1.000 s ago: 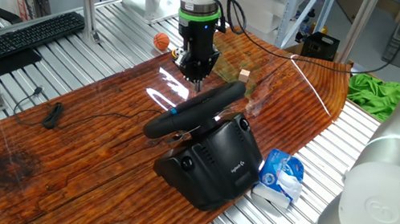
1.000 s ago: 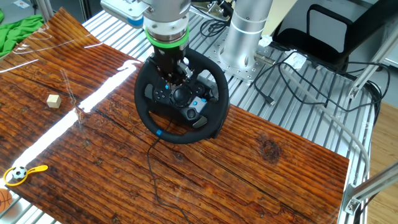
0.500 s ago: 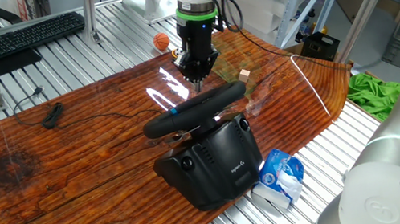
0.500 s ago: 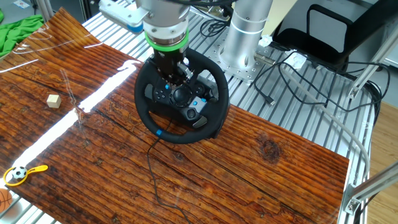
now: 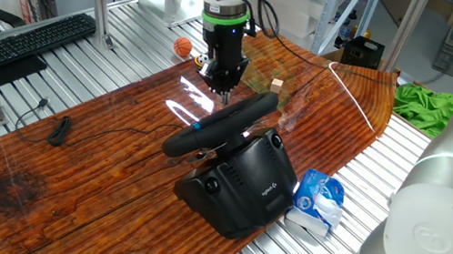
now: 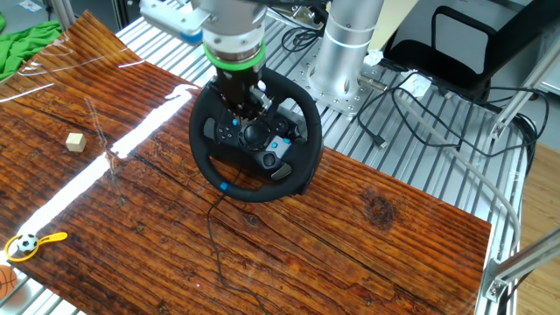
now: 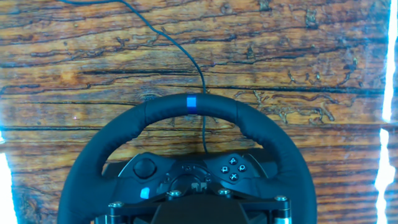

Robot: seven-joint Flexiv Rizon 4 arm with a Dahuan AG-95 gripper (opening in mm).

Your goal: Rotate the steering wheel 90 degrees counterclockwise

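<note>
Left of the wheel, on the wooden table (image 6: 367, 236): a small wooden cube (image 6: 76, 142), well apart; a toy ball on a yellow stalk (image 6: 30, 242) near the table's edge; a thin black cable (image 6: 213, 229) trailing away from under the rim.

Centre: the steering wheel (image 6: 255, 136), black and padded, standing on the table near its back edge, tilted on a bulky black base (image 5: 240, 183) with a white logo. Blue stripe (image 6: 225, 186) on the rim at the side facing away from the arm; in the hand view, blue stripe (image 7: 192, 102) at the top middle of the rim (image 7: 161, 115), buttons and hub below it.

Above the wheel: the arm (image 5: 220, 3), coming down nearly upright, green ring at the wrist (image 6: 234, 61), with the gripper (image 6: 249, 105) pointing down over the hub, inside the rim's circle. In the side view, gripper (image 5: 224, 79) just above and behind the rim. Fingers dark against dark wheel; clenched, but cannot tell whether touching the wheel.

Right of the wheel: a grey arm pedestal (image 6: 343, 52) just behind; tangled cables (image 6: 411, 114) on the metal slats beyond. Beside the base in the side view, a blue and white packet (image 5: 317, 199).
</note>
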